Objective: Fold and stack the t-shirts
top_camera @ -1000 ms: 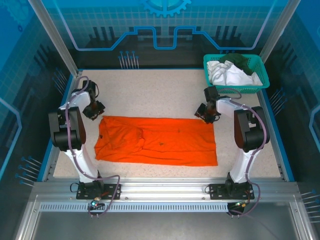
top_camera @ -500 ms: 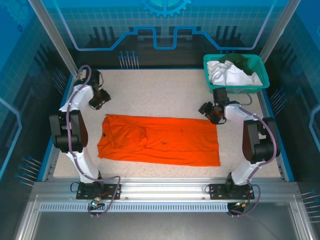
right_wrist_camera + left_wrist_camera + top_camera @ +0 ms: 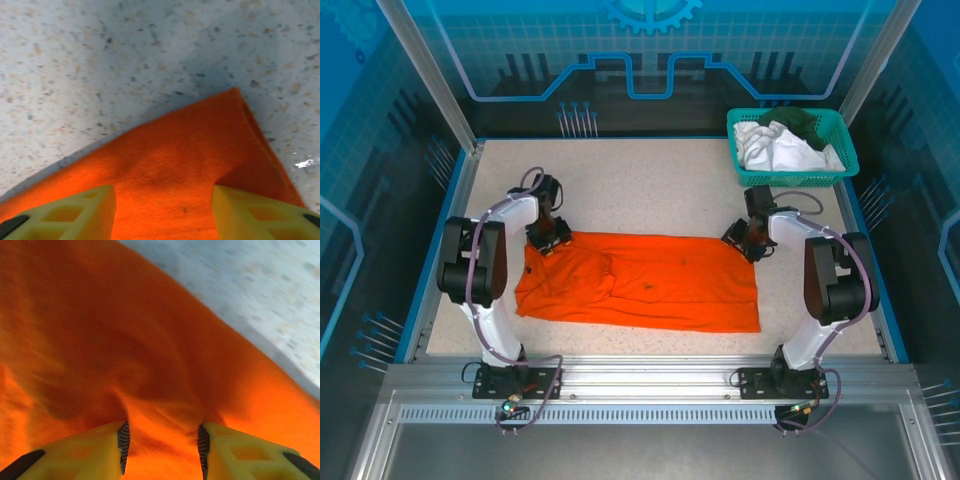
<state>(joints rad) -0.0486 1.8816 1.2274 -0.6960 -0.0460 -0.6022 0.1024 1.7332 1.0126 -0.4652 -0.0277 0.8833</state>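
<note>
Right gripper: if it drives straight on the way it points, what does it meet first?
The right gripper, jaws open, would likely meet the orange t-shirt at its corner, lying on the table just ahead; how near is hard to judge.

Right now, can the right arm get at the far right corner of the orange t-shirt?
Probably yes: the right gripper hangs open directly over that corner of the orange t-shirt, fingers straddling the cloth, with nothing between them.

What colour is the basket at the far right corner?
The basket is teal; top external view.
</note>
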